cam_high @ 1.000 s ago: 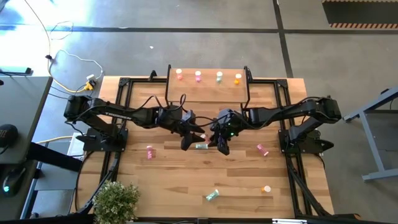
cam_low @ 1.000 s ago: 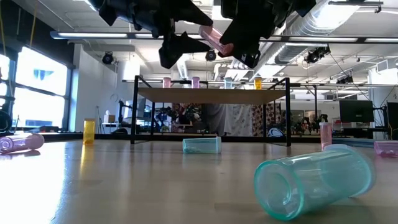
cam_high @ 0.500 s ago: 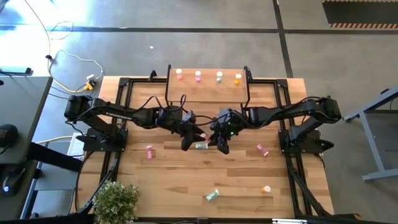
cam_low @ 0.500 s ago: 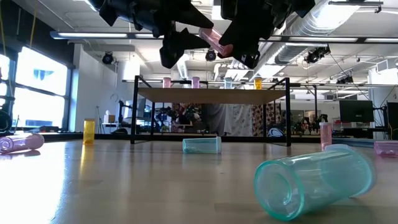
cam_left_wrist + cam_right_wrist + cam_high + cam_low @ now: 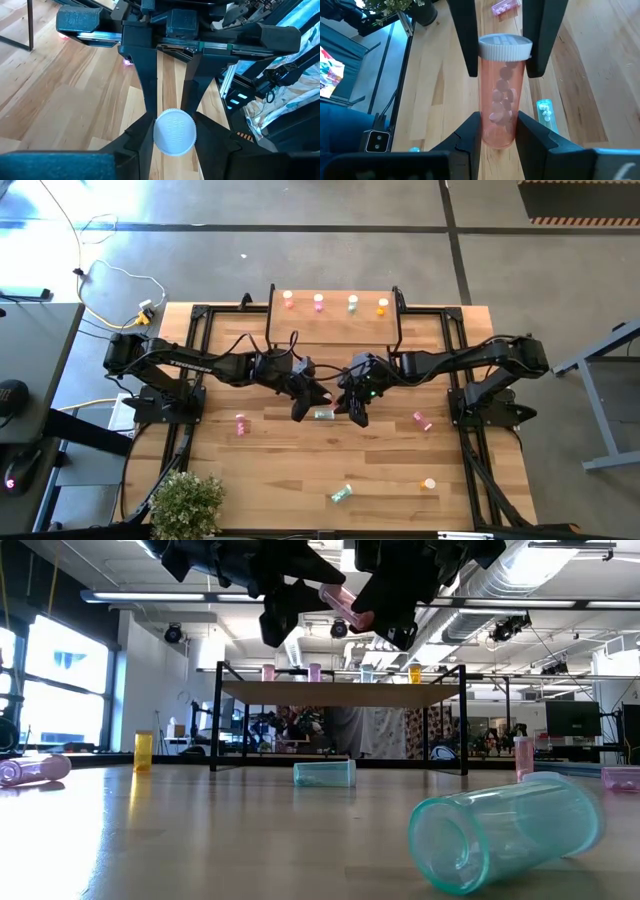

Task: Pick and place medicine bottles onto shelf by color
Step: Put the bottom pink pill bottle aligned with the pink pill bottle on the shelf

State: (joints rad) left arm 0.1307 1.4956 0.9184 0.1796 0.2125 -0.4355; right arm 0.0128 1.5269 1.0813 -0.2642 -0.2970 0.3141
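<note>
The right gripper (image 5: 497, 131) clamps 1 pink bottle (image 5: 502, 95); the left gripper (image 5: 172, 132) looks closed on its white cap (image 5: 174, 131). The shelf (image 5: 335, 320) at 12 o'clock carries 4 bottles, and at least 6 are on the table (image 5: 290, 470).

You see a see-through pink bottle with a white cap (image 5: 501, 97) up in the air. Four small bottles stand in a row on the light wood shelf (image 5: 335, 326). Others lie on their sides.

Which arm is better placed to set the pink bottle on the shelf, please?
Probably left: left gripper clasps the pink bottle's cap, right gripper its body, and the shelf's pink bottles stand on the left's side.
</note>
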